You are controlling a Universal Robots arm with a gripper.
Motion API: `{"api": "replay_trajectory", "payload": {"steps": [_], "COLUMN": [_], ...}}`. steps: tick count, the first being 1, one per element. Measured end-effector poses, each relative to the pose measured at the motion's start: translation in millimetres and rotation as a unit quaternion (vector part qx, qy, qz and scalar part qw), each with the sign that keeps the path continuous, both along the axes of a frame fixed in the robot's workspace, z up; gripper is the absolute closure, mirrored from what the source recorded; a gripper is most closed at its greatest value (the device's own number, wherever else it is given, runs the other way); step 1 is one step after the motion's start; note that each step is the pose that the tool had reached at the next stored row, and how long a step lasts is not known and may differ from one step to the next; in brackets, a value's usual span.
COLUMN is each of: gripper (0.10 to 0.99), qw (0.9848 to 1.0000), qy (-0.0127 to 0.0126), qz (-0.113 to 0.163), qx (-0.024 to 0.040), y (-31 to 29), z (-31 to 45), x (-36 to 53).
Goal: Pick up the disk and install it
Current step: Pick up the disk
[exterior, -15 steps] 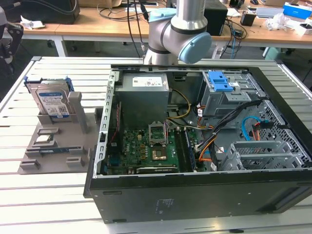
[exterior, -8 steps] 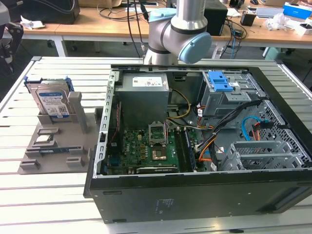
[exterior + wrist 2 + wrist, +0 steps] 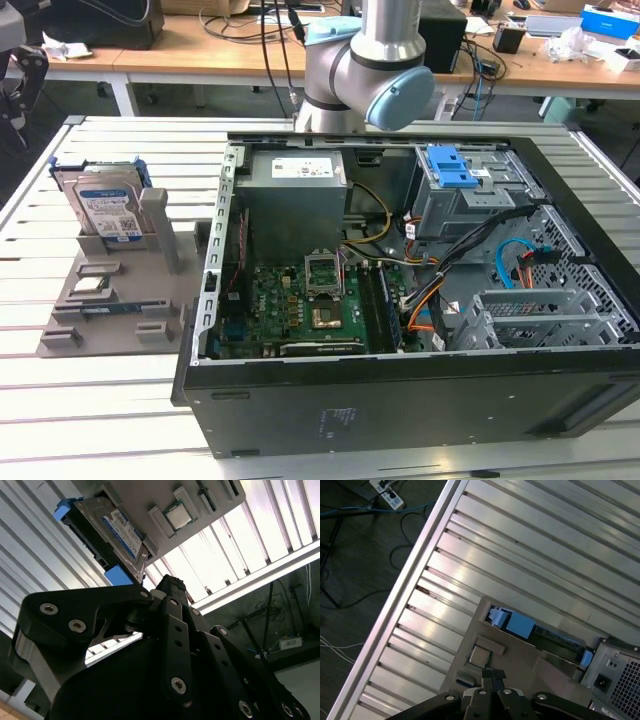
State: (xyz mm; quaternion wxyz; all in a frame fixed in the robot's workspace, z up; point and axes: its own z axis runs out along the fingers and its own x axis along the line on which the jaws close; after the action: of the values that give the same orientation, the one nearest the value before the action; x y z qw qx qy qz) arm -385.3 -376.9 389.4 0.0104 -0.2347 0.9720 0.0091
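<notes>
Disk point(image 3: 105, 208) and grey holder point(image 3: 120, 305) sat together on the slatted table point(image 3: 90, 420), at about nine o'clock from the open computer case point(image 3: 400, 400) in the exterior view. The disk stood on edge in one of the holder's slots, its upper half rising free above the slot wall. In the first wrist view the gripper point(image 3: 493, 674) hung above the holder, well apart from the disk, its tips pressed together with nothing between them. The disk looked like a stiff metal slab, probably weighty for its bulk, with smooth faces that could slip under a light squeeze, and it would likely take a knock or a drop badly. The exposed upper half seemed the sensible place to take hold, pinching across the two flat faces. The blue bracket point(image 3: 119, 574) along its narrow edges looked like thinner plastic, apt to flex.
</notes>
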Motion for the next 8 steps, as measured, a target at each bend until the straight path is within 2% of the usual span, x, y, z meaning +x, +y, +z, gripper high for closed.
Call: {"api": "replay_trajectory", "payload": {"steps": [8], "gripper": [0.98], "qw": [0.9995], "qy": [0.0], "qz": [0.033], "qx": [0.0], "y": [0.0], "z": [0.0], "x": [0.0]}}
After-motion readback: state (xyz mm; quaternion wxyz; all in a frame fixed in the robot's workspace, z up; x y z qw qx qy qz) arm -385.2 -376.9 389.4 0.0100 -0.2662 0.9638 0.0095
